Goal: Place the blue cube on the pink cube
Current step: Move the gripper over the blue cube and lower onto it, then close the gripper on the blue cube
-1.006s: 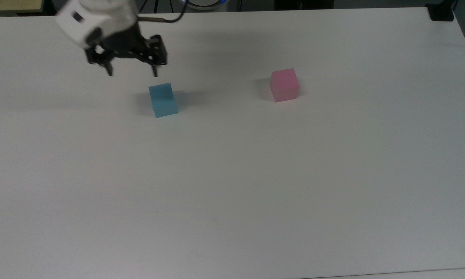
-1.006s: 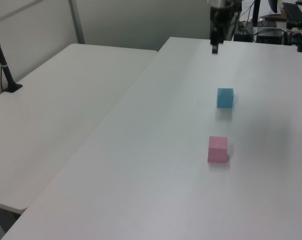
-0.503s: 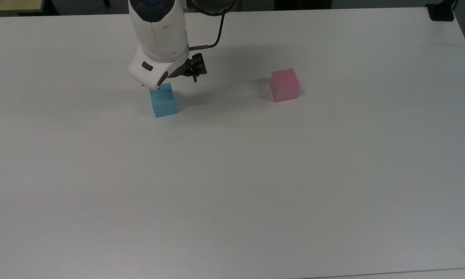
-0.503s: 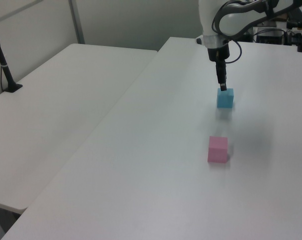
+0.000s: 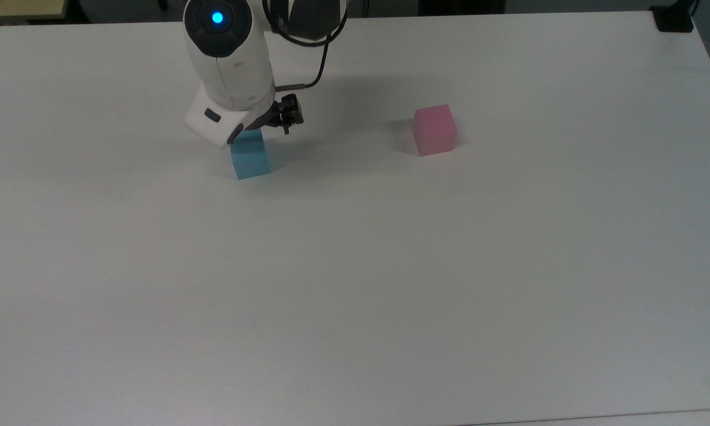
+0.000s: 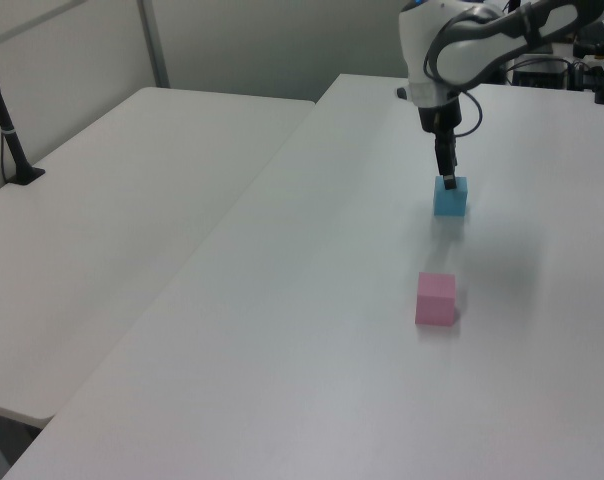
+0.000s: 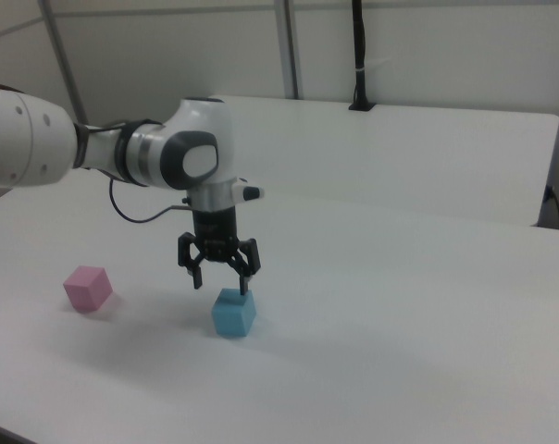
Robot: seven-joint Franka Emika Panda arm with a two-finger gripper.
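Top view: a white table [image 5: 390,266] holds two small cubes. The blue cube [image 5: 251,158] sits at about ten o'clock from the table's middle. The pink cube [image 5: 434,130] sits at about one o'clock, well apart from the blue one, toward three o'clock of it. A white robot arm [image 5: 228,65] reaches in from twelve o'clock and covers the far top edge of the blue cube. Part of the black gripper [image 5: 259,126] pokes out at the arm's lower end, just above the blue cube.

Left view: the blue cube [image 6: 450,197] rests on the table [image 6: 312,330], with the pink cube [image 6: 436,299] at six o'clock of it, apart. The gripper [image 6: 444,172] points straight down, its tip at the blue cube's top edge.

Right view: the gripper [image 7: 220,279] hangs over the blue cube [image 7: 234,313], fingers spread wide, wider than the cube. One fingertip [image 7: 244,286] is right at the cube's top; the other is off toward nine o'clock. It grips nothing, and the cube stands flat on the table [image 7: 400,351]. The pink cube [image 7: 87,287] lies at nine o'clock of the blue cube, well apart.
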